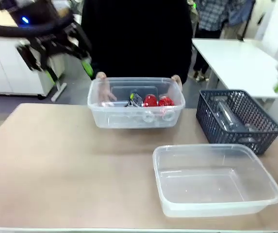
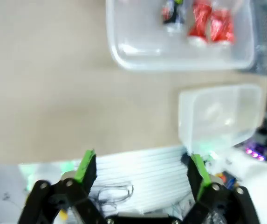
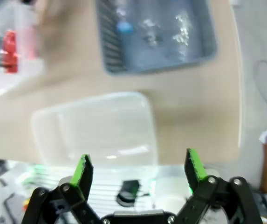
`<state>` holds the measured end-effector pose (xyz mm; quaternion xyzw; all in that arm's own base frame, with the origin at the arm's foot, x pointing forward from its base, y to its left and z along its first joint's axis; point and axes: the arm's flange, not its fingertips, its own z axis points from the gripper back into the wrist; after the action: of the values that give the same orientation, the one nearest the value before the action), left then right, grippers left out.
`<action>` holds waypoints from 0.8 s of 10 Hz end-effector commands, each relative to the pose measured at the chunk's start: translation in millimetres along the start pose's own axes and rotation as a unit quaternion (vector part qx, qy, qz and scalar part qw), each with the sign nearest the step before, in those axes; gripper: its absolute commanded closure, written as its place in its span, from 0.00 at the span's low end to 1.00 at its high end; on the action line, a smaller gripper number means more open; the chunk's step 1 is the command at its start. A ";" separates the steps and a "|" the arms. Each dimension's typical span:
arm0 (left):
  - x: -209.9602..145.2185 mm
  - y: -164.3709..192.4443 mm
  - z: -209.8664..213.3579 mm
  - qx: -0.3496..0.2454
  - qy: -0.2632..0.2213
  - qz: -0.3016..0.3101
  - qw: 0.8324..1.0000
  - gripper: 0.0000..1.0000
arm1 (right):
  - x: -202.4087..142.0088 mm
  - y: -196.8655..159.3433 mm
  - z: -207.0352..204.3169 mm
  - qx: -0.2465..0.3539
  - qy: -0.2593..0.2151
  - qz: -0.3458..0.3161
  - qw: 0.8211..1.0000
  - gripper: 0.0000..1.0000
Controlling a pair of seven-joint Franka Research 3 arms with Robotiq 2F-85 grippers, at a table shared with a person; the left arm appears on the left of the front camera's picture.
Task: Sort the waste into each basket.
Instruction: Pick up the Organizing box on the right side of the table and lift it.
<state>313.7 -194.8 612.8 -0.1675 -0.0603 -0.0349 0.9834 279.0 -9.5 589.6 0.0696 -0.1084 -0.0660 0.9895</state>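
Tabletop carries blue lattice basket behind nearer clear tub.

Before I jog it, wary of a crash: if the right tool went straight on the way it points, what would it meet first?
Probably the empty tub, which lies straight ahead of the open right tool. Depth is unclear, so it might land on its near rim rather than its bottom.

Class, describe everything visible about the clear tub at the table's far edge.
The clear tub is rectangular, see-through plastic with rounded corners and a rolled rim. It stands upright at the table's far edge, a person's hands gripping its far corners. Inside lie crushed red cans and a darker can.
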 end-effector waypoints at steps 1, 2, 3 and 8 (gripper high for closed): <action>43.2 -9.2 -52.7 -0.032 0.067 -0.051 0.996 0.00 | 26.1 21.5 -0.9 0.036 0.000 0.001 0.999 0.00; 0.0 0.0 0.0 0.000 0.000 0.000 1.000 0.00 | 26.1 21.5 -0.9 0.036 0.000 0.001 0.999 0.00; -1.1 -5.1 -24.1 -0.013 0.032 -0.018 0.999 0.00 | -4.1 -1.2 -2.2 -0.002 0.000 0.000 1.000 0.00; 10.8 -136.6 -233.3 0.012 0.203 0.059 0.977 0.00 | -90.9 23.5 -165.7 -0.093 0.181 0.193 0.960 0.00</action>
<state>320.2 -373.7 451.0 -0.1776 0.1158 -0.0051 0.9773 256.1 71.2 452.6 -0.0007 0.0494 0.1095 0.9928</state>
